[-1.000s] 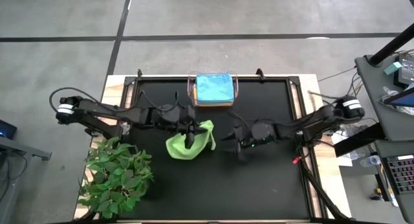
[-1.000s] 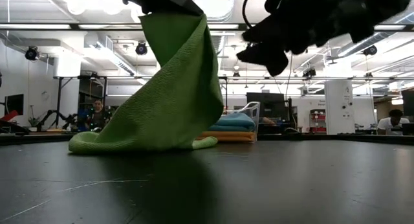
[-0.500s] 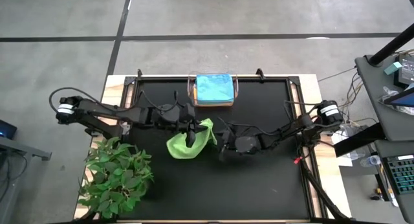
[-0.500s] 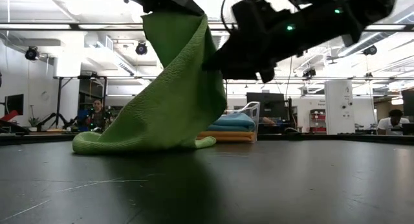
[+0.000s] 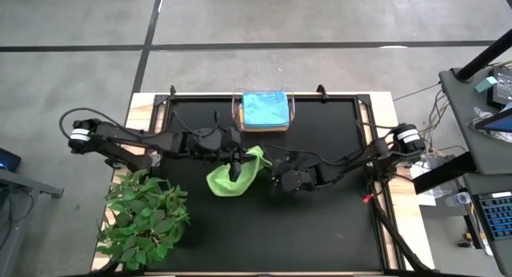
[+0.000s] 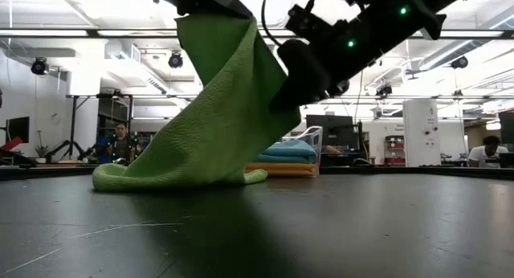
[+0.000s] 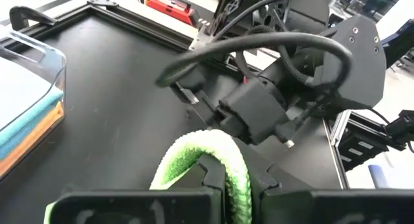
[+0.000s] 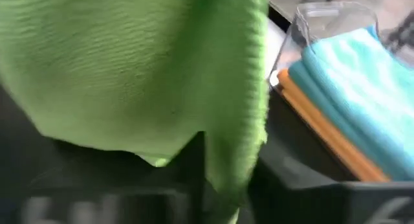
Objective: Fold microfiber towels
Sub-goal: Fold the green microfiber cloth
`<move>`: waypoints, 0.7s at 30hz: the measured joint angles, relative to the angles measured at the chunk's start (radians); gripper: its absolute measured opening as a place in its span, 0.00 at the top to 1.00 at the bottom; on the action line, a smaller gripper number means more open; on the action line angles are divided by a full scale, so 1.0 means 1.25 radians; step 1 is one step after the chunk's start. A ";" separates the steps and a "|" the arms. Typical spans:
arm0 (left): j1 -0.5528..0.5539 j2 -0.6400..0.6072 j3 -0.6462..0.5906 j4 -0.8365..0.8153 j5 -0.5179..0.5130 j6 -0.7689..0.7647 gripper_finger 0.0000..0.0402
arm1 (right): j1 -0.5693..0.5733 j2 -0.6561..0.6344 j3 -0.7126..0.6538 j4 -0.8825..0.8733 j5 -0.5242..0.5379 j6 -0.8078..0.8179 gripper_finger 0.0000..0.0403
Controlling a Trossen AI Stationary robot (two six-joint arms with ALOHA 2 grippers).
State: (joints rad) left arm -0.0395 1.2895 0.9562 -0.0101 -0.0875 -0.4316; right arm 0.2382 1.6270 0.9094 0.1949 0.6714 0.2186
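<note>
While its upper edge is hidden by dark arms, lime green towel (image 6: 217, 117) hangs tall, lower end on worktop (image 5: 320, 221) before clear bin (image 5: 265, 111), left gripper (image 5: 234, 166) clamped on its top, right gripper (image 5: 276, 175) closing on its side edge, grip unclear.

This is a robotics lab or workshop: the black-topped table (image 5: 320, 221) stands on a bare grey concrete floor (image 5: 320, 21) marked with dark lines. Beyond the right gripper (image 6: 301, 77), the low view opens onto a wide hall with ceiling strip lights (image 6: 56, 33), exposed ducts, equipment racks and monitors (image 6: 325, 129). People (image 6: 120, 141) sit at workstations far behind it.
</note>
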 joint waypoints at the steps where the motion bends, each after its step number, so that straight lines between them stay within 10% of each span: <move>1: 0.000 -0.002 0.000 0.000 0.000 0.000 1.00 | 0.003 -0.005 0.000 0.001 -0.008 -0.019 0.88; 8: 0.001 -0.023 0.006 -0.019 0.011 0.000 1.00 | 0.026 -0.128 0.001 -0.064 -0.022 -0.170 0.98; 21: 0.036 -0.062 0.062 -0.091 0.141 0.117 1.00 | -0.024 -0.386 0.295 -0.647 -0.200 -0.269 0.98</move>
State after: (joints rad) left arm 0.0051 1.2125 1.0340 -0.1237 0.0888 -0.2849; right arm 0.2083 1.1442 1.2776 -0.6132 0.4214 -0.1182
